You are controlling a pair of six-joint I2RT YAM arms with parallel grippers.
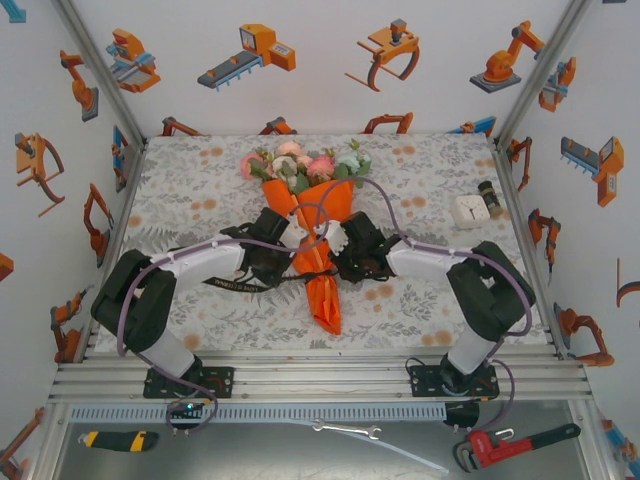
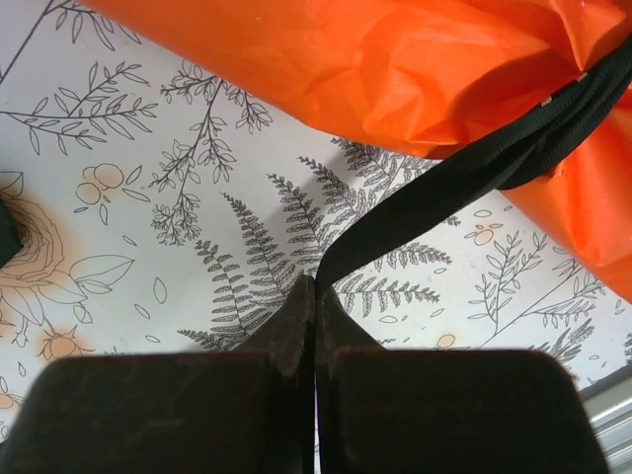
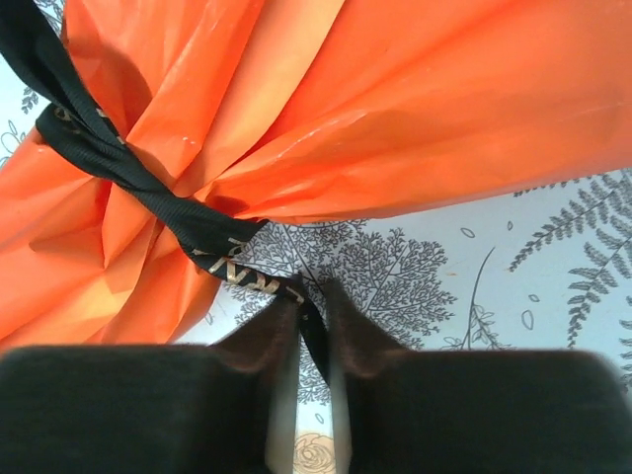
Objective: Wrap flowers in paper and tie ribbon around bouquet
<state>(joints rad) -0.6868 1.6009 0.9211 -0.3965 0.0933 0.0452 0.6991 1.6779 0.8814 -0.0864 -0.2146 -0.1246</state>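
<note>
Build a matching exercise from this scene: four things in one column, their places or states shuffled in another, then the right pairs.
1. ribbon
2. flowers
3. pipe wrench
4. utility knife

A. bottom left of the overhead view
B. cinched around the orange paper
C. bottom right of the overhead view
D. sticking out of the paper's far end

Pairs: 1-B, 2-D, 3-C, 4-A
</note>
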